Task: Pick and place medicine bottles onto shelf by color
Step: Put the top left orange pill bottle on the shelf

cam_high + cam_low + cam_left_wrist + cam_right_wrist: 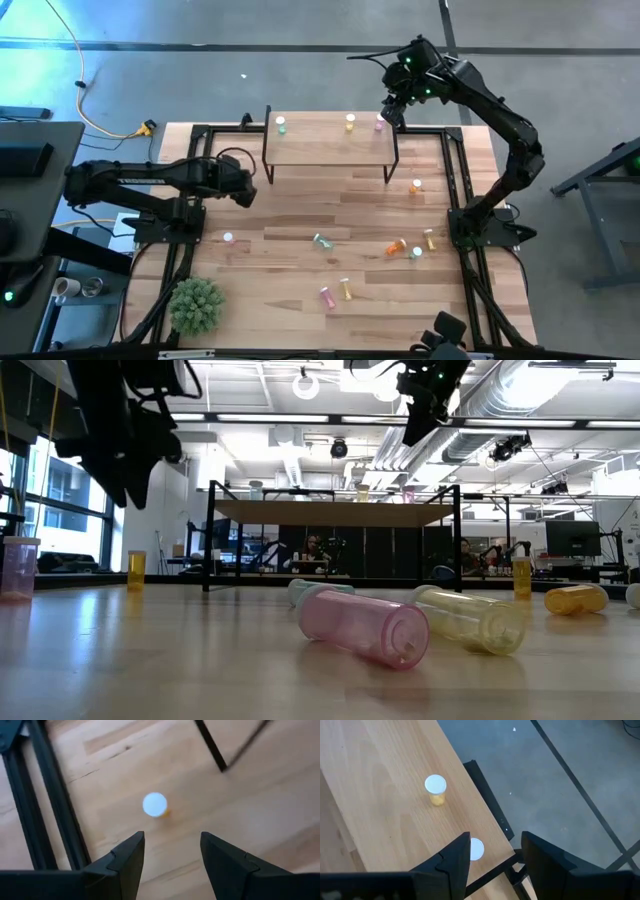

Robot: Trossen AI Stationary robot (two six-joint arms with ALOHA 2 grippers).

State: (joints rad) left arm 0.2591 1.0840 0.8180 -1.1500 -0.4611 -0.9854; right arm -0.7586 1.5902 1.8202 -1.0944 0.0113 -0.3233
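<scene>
The shelf [330, 145] stands at the table's far side with three upright bottles on top: a green one [281, 124], a yellow one [350, 122] and a pink one [379, 123]. My right gripper [392, 112] hangs open above the shelf's right end; its wrist view shows the yellow bottle [435, 787] and the pink bottle's white cap [476, 849] below it. My left gripper [245, 190] is open over the table's left part, above and apart from an upright orange bottle [155, 804]. More bottles lie or stand on the table's near half, among them a pink one [362, 624] and a yellow one [470, 618].
Black frame rails [190, 200] run along the table's left and right sides. A green plant [196, 305] sits at the near left corner. An orange bottle [417, 185] stands right of the shelf. Bare wood lies between the shelf and the scattered bottles.
</scene>
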